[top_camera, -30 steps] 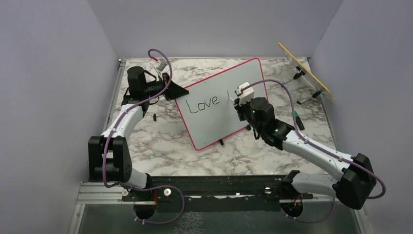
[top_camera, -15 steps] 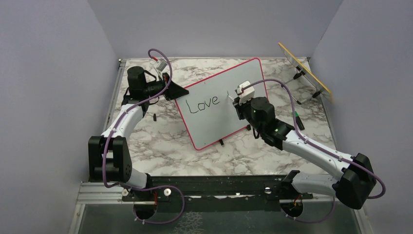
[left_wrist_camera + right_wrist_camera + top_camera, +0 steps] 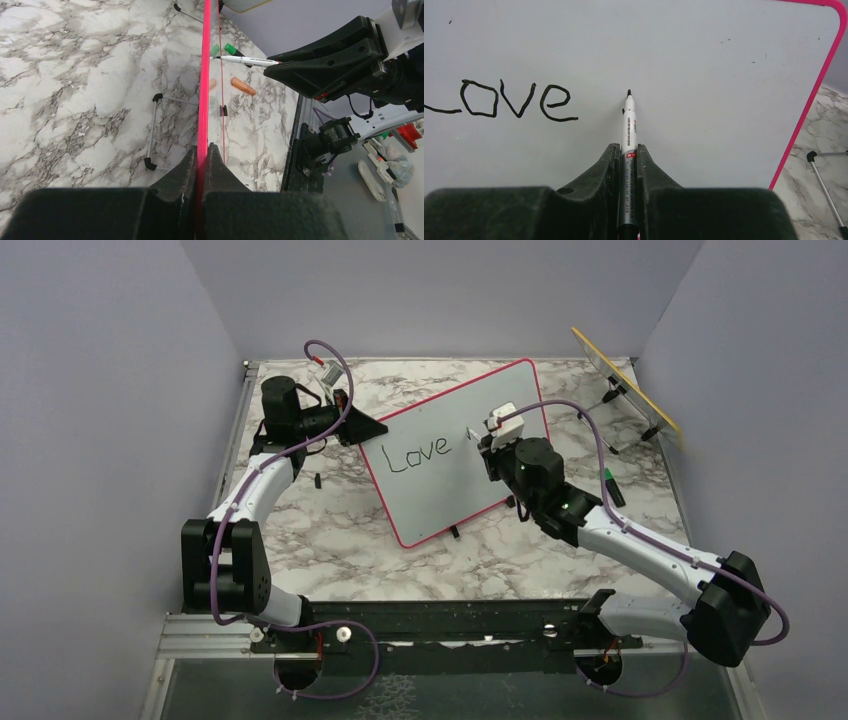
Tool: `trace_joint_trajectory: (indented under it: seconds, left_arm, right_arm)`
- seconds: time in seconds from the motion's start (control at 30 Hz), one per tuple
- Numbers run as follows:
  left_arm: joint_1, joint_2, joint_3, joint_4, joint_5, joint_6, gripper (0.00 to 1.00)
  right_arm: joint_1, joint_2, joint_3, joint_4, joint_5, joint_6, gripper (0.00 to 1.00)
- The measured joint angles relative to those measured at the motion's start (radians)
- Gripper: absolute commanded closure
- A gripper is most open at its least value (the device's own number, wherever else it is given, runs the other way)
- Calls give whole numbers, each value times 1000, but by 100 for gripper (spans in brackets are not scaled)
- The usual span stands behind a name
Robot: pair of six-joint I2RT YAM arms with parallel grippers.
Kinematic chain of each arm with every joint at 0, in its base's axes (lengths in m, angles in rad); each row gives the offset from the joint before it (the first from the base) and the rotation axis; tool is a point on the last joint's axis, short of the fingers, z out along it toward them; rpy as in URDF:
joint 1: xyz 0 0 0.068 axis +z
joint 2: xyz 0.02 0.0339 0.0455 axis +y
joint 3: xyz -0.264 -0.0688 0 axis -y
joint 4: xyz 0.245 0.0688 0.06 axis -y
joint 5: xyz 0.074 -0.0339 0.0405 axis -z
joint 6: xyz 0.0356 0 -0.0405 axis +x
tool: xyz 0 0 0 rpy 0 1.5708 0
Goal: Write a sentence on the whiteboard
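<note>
- Centrally, the board (image 3: 440, 490) stood propped at a slant in the middle of the marble surface (image 3: 330, 530), turned askew so that its pink frame ran diagonally.
- Of the sentence (image 3: 418, 452), only "Love" was written, on the upper left part of the face, with a short upright stroke after it; in the right wrist view the word read "ove" with a stroke of the L (image 3: 514, 100).
- Left pincer (image 3: 372, 427) was clamped on the board's left edge; the left wrist view showed the pink rim (image 3: 203, 75) squeezed between both fingers (image 3: 202, 147).
- Right pincer (image 3: 480, 440) was closed on a marker (image 3: 628, 125), gripping its barrel, with the tip pointing at the face just right of the "e".
- Whether the tip touched the face or hung just off it could not be told; from the left wrist view the marker (image 3: 247, 61) reached right up to the board.
- Blank white ran from the tip to the rounded right corner of the frame (image 3: 819, 75), and the whole lower band under the word was bare.
- Bare marble lay between the board's near edge and the arm bases.
- A yellow-edged panel (image 3: 625, 380) on a wire stand stood in the far right corner, well apart from the board.
- A green-capped pen (image 3: 608, 480) lay beside the right forearm, and an orange cap (image 3: 242, 86) lay on the surface near it.
</note>
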Motion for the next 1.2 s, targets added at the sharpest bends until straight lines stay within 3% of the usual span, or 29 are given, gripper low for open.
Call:
trace_joint_trajectory:
  seconds: [0.63, 1.2]
  left_arm:
    - [0, 0, 0, 0, 0, 2, 100]
    - [0, 0, 0, 0, 0, 2, 100]
  right_arm:
    - [-12, 8, 0, 11, 48, -2, 99]
    - [-13, -20, 0, -105, 48, 16, 99]
